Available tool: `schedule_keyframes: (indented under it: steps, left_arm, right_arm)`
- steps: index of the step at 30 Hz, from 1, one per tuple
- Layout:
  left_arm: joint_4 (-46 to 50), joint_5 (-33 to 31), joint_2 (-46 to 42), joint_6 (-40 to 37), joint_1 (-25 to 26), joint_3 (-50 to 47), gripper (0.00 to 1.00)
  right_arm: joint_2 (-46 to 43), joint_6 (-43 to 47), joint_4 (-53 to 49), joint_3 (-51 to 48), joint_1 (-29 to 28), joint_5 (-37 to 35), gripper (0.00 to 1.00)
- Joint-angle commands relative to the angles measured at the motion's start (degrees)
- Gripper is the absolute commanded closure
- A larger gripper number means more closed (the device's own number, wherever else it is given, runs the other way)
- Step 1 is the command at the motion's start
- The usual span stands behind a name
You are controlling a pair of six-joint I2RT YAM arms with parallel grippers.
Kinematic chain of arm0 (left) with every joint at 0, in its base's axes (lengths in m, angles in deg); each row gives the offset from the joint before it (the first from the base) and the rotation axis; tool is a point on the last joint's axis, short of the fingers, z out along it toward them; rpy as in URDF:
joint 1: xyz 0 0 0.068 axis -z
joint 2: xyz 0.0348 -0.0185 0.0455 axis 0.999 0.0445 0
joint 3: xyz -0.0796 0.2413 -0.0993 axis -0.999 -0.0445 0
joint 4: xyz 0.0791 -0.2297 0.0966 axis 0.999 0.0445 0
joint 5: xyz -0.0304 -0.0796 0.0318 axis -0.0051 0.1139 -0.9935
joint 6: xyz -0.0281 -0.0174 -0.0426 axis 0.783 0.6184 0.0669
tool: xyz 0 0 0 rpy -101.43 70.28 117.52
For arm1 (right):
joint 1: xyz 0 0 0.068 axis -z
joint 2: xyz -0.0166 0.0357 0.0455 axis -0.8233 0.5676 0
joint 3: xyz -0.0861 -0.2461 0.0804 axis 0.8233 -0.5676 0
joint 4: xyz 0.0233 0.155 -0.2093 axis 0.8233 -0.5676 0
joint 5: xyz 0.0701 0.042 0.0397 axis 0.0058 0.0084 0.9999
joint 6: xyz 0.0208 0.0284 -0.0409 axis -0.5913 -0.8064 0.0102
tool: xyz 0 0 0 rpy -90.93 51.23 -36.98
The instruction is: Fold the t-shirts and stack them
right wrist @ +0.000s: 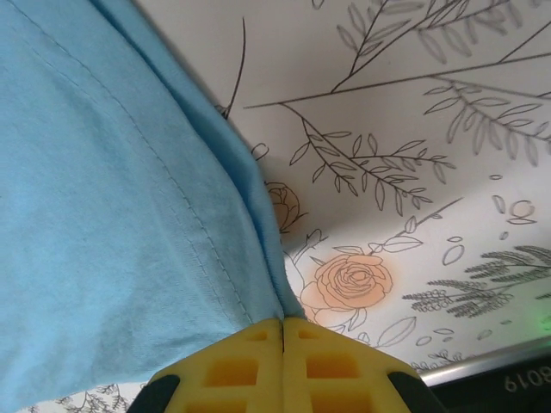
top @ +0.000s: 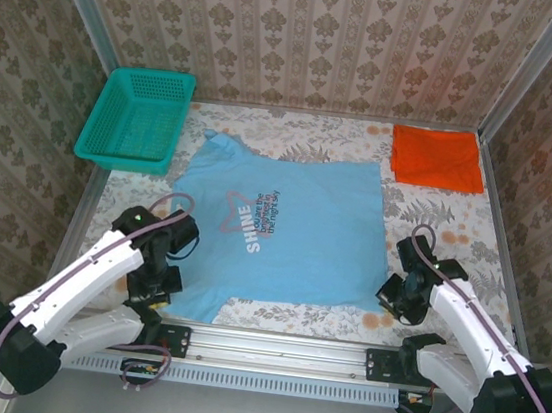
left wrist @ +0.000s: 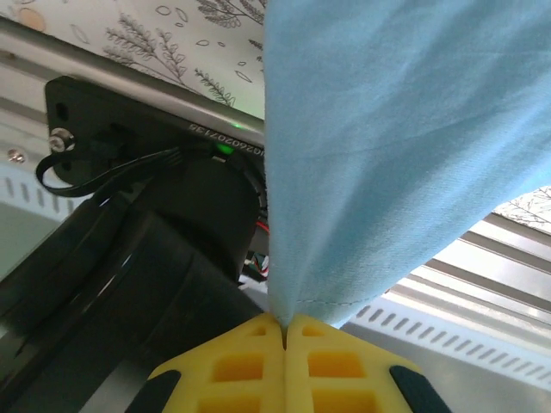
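Note:
The light blue t-shirt (top: pixel 278 232) lies spread on the table, its "SHINE" print facing up. My left gripper (top: pixel 150 287) pinches its near left corner; in the left wrist view the yellow jaws (left wrist: pixel 284 325) are shut on the blue cloth (left wrist: pixel 387 138), which hangs up from them. My right gripper (top: pixel 393 293) holds the shirt's near right edge, and its jaws (right wrist: pixel 283 323) are shut on the hemmed cloth (right wrist: pixel 112 224). The orange-red t-shirt (top: pixel 437 157) lies folded at the far right corner.
A teal mesh basket (top: pixel 138 117) stands at the far left. The flowered tablecloth (top: pixel 435 221) shows bare to the right of the blue shirt. A metal rail (top: pixel 279 348) with the arm bases runs along the near edge. Patterned walls enclose the table.

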Motion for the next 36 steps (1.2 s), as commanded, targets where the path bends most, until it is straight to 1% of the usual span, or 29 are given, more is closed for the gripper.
schedule_keyframes:
  steps: [1, 4, 7, 10, 13, 14, 16, 20, 24, 28, 31, 33, 34, 35, 36]
  left_arm:
    - [1.59, -2.67, 3.73, -2.41, -2.25, 7.01, 1.0]
    - [-0.15, -4.32, 8.15, -5.06, -4.88, 13.58, 1.0]
    - [-3.7, -4.27, 12.4, -7.98, -7.55, 18.47, 1.0]
    - [-9.02, -1.7, 17.13, -10.3, -10.13, 21.73, 1.0]
    - [-13.34, -0.44, 22.96, -12.49, -12.96, 25.15, 1.0]
    - [-14.15, -0.1, 25.36, -13.47, -13.84, 26.84, 1.0]
    - [-15.55, -0.95, 29.02, -14.8, -15.31, 29.46, 1.0]
    - [-18.33, 0.01, 36.24, -16.67, -19.48, 33.6, 1.0]
    - [-20.18, 1.55, 42.76, -17.03, -21.43, 37.52, 1.0]
    - [-21.17, 2.49, 49.06, -16.95, -23.12, 41.31, 1.0]
    - [-21.99, 4.11, 52.09, -16.39, -24.64, 44.21, 0.98]
    - [-22.44, 4.38, 53.22, -16.35, -25.11, 46.46, 0.99]
    - [-21.95, 3.85, 53.91, -16.32, -25.34, 47.89, 0.99]
    - [-21.36, 3.18, 54.75, -16.3, -25.44, 49.48, 0.97]
    - [-20.76, 2.97, 55.44, -16.24, -25.7, 50.76, 0.91]
  right_arm:
    - [2.99, 0.52, -1.36, 6.41, -0.31, -3.31, 1.0]
    - [7.95, 1.8, 0.92, 10.83, -0.2, -3.41, 1.0]
    - [13.09, 2.35, 3.44, 14.52, -0.13, -2.86, 1.0]
    - [18.17, 2.86, 6.27, 17.64, 0.43, -2.76, 1.0]
    - [23.55, 3.9, 8.15, 21.29, 2.15, -2.2, 1.0]
    - [26.76, 4.39, 8.66, 22.53, 2.81, -2.1, 1.0]
    - [30.25, 5.63, 9.14, 24.97, 4.05, -2.43, 1.0]
    - [36.78, 7.72, 9.55, 28.85, 6.52, -2.5, 1.0]
    - [41.28, 8.75, 9.61, 31.55, 7.46, -3.32, 1.0]
    - [45.1, 8.51, 10.04, 32.89, 8.77, -2.4, 1.0]
    - [45.27, 8.42, 10.11, 33.1, 9.56, -2.02, 1.0]
    - [44.65, 8.2, 10.19, 32.8, 10.04, -1.97, 1.0]
    - [44.39, 8.16, 10.56, 32.45, 10.38, -1.51, 0.97]
    - [44.35, 8.07, 10.65, 32.36, 10.69, -1.17, 0.87]
    - [44.37, 8.15, 10.34, 32.34, 10.9, -1.06, 0.83]
